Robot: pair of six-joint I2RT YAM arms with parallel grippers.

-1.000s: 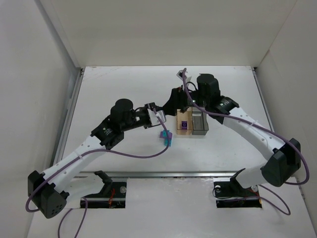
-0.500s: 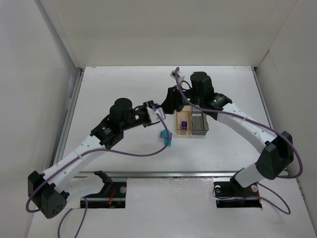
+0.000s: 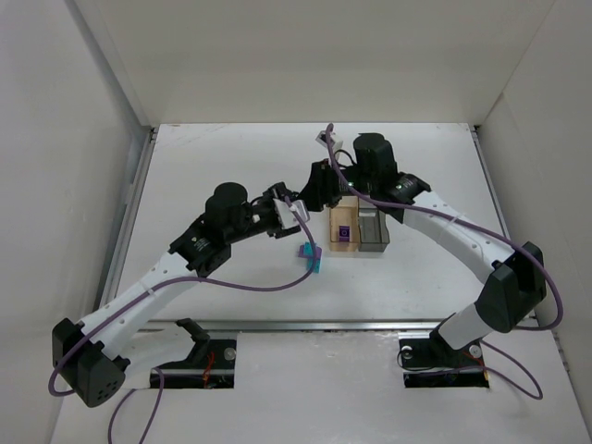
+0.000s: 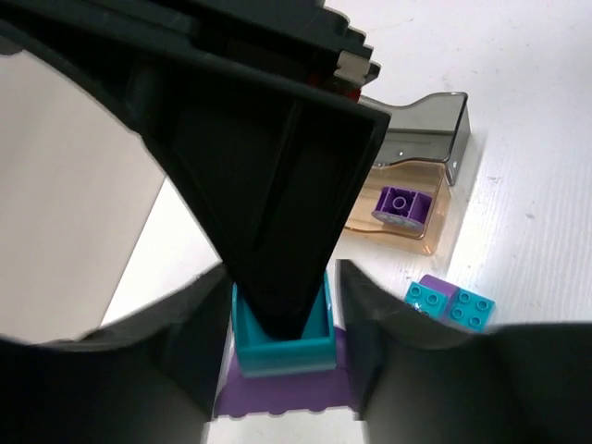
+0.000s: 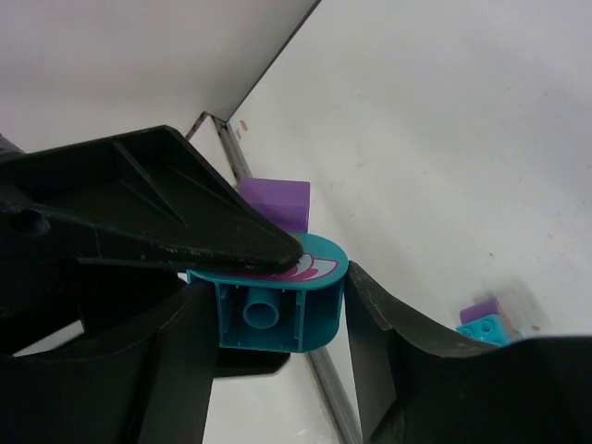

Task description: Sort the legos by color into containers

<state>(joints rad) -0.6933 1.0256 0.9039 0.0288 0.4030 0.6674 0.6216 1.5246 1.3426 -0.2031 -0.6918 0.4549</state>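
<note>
The two claws met in mid-air over the table (image 3: 231, 157), sharing one small stack: a teal brick (image 5: 273, 314) seated on a purple brick (image 4: 287, 393). The left claw (image 4: 284, 296) was about half open, with the purple brick filling the gap between its fingers. A thin sliver of light showed beside the teal one. The right claw (image 5: 277, 296) stood partly open, its fingers set against both sides of the teal brick.

From above, the loose legos (image 3: 310, 258) – teal and purple – lay in a small heap at 6 o'clock from the claws. The amber bin (image 4: 370, 227) sat at 3 o'clock from them, with one purple lego (image 4: 402, 205) inside. The grey bin (image 3: 373, 233) stood against its 3 o'clock side. It was empty.
</note>
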